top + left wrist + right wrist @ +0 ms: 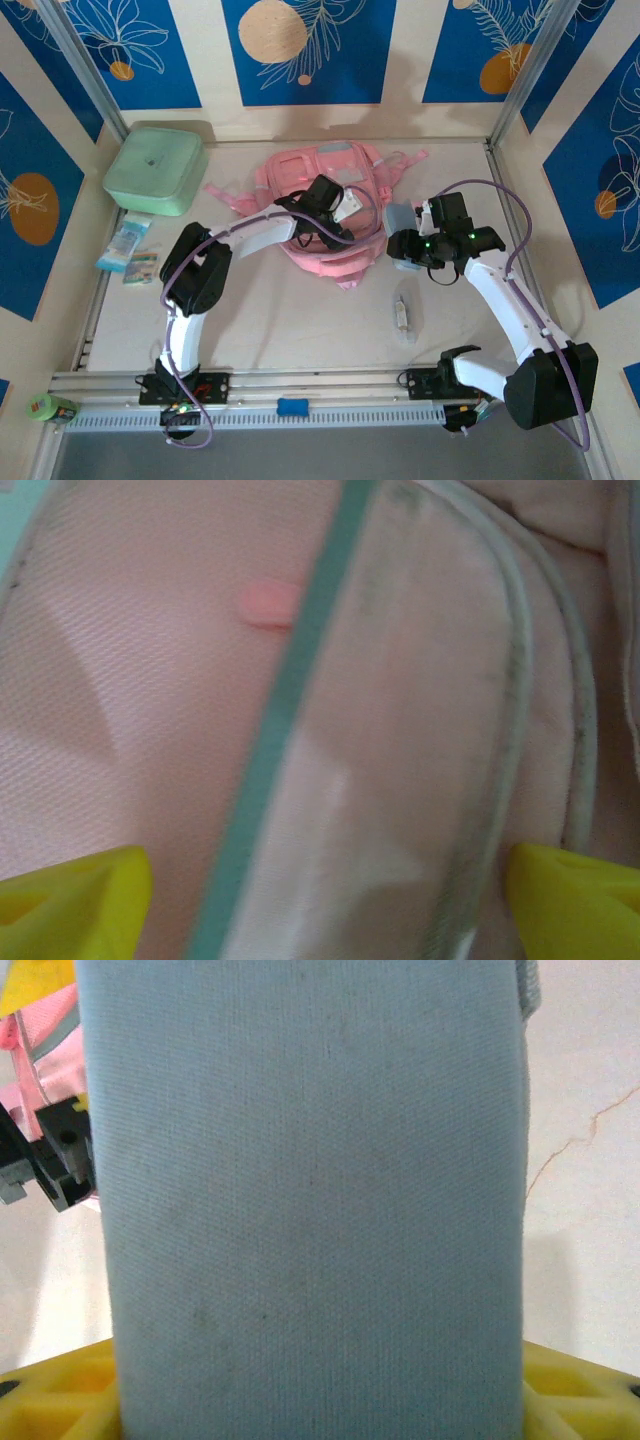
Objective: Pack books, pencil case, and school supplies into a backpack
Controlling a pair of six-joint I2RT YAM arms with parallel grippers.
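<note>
The wrapped stick (403, 316) lies loose on the near table (300, 330), unpacked. Beyond it, the right gripper (320, 1392) clamps the pencil case (310, 1180) just right of the backpack (300, 170). The left gripper (320, 905) hovers over the backpack, jaws spread, empty. Step in hand: pencil case insertion. This probably requires an opening held wide.

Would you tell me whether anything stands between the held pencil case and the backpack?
Yes: the left gripper hangs over the backpack, directly beside the pencil case that the right gripper holds.
</note>
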